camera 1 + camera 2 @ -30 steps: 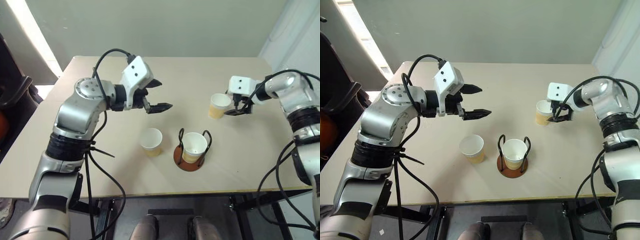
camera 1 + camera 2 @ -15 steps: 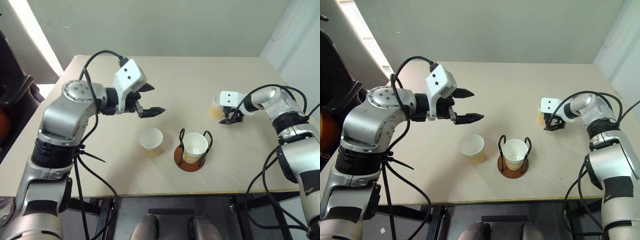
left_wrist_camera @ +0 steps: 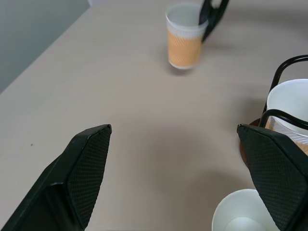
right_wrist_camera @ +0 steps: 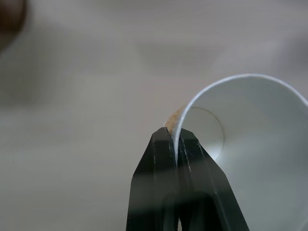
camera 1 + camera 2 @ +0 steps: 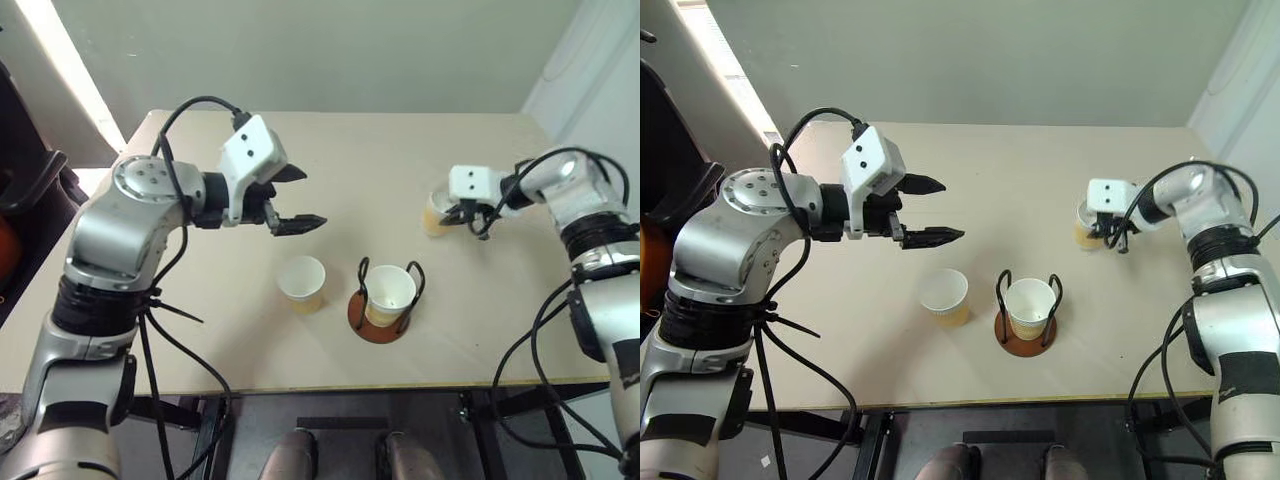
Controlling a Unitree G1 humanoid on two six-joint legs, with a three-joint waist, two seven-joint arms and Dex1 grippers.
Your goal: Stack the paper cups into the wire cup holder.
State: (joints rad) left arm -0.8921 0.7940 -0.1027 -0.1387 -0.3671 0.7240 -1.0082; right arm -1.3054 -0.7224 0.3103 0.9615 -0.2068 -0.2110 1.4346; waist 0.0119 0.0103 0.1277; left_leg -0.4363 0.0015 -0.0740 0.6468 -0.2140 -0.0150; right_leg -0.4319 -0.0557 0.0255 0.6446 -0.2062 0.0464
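The paper cups [image 5: 302, 283] look matt, tan with a faint woven print outside and smooth white inside, the wire cup holder [image 5: 384, 296] is thin glossy black wire on a reddish-brown disc, the bench [image 5: 380, 170] is smooth matt beige, and the left gripper [image 3: 173, 178] has finely textured black pads [image 3: 89, 175].

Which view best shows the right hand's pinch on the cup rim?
The right wrist view: the right hand has both fingers shut on the wall of the paper cup, one inside, one outside. The eye views show that cup mostly hidden behind the hand. The left wrist view shows it whole but far off, a black finger at its rim.
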